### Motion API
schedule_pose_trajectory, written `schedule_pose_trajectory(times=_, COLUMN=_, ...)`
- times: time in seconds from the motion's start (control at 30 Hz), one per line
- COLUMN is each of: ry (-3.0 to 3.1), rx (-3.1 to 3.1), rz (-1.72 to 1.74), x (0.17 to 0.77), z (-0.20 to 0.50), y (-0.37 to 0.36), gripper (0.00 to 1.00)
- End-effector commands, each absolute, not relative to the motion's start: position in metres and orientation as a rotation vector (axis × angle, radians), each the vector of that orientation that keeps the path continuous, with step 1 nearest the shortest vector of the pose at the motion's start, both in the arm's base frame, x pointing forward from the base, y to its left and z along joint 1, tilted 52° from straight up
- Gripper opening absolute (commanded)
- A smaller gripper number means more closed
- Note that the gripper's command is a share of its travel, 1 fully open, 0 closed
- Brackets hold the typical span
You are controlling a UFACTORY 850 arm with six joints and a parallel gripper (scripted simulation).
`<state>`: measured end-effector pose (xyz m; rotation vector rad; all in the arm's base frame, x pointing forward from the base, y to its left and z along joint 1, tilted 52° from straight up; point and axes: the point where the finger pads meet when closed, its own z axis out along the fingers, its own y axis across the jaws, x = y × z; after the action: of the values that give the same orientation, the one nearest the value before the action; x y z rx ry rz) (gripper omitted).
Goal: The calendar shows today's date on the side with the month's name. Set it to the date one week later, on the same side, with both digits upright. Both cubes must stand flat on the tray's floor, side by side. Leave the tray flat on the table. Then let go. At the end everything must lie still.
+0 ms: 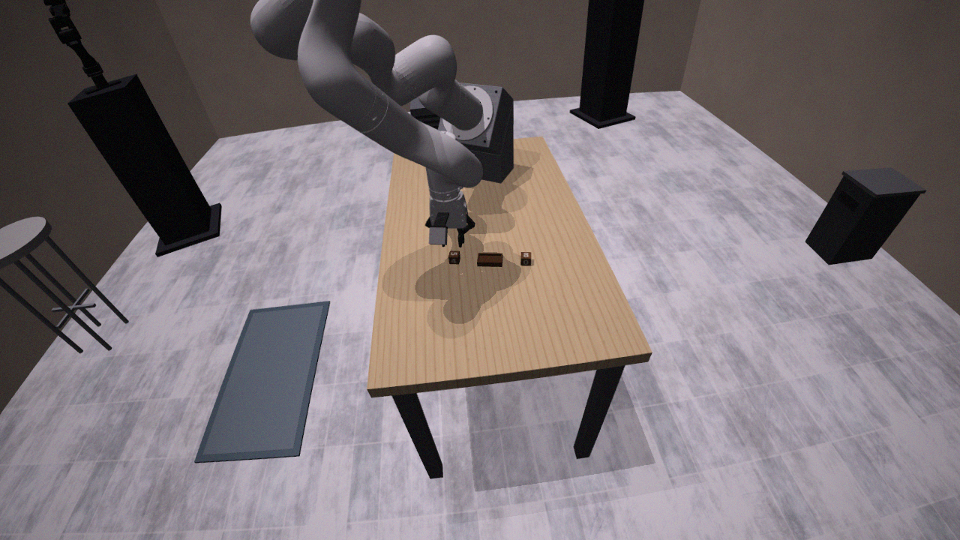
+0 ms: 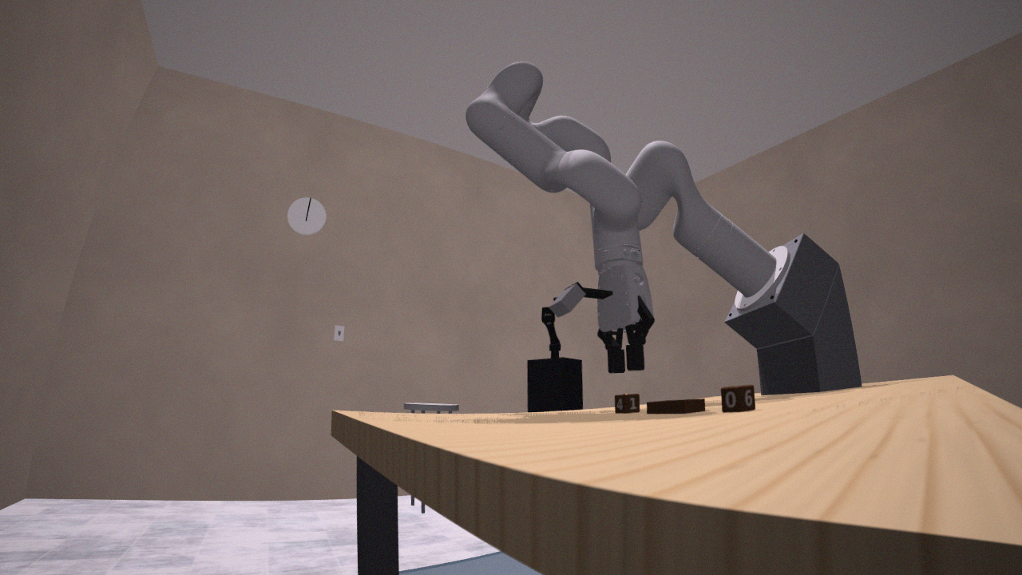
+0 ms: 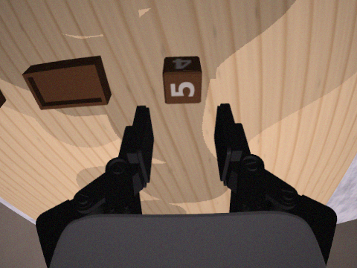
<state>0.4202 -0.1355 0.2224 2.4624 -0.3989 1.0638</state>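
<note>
1. The gripper [image 1: 452,244] [image 2: 626,369] [image 3: 183,120] is partly open, its fingers at a middle width, and between them it holds nothing. It hangs above the table [image 1: 537,322] [image 2: 500,443] [image 3: 282,56].
2. The cube with the 5 on top [image 1: 454,256] [image 2: 627,403] [image 3: 182,87] sits flat on the table, beside the tray [image 1: 490,264] [image 2: 675,406] [image 3: 74,106] and apart from it. Its side faces show a 4 and a 1.
3. The cube with the 8 on top [image 1: 525,259] [image 2: 738,398] [image 3: 1,100] stands at the tray's other side, with 0 and 6 on its sides. Both cubes are outside the tray.
4. By their wood-like look, I judge the cubes light and stiff, not fragile. Smooth faces may slip or turn if the fingers press near an edge.
5. For the 5 cube, the good hold is on two opposite side faces, at middle height, with the pads parallel to them. In the wrist view the fingers seem well aligned for this, with some room on each side.
6. The tray looks shallow and probably light, so a cube that touches its rim could push it. The fingers should therefore keep away from the walls.
</note>
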Motion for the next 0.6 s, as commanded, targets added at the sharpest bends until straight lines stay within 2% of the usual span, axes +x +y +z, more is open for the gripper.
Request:
schedule_pose_trajectory(times=0.0, ry=-0.398, rx=2.462, rz=1.066, x=0.424, z=0.219, y=-0.138, gripper=0.47)
schedule_pose_trajectory(times=0.57, ry=-0.398, rx=2.462, rz=1.066, x=0.436, z=0.207, y=-0.148, gripper=0.47)
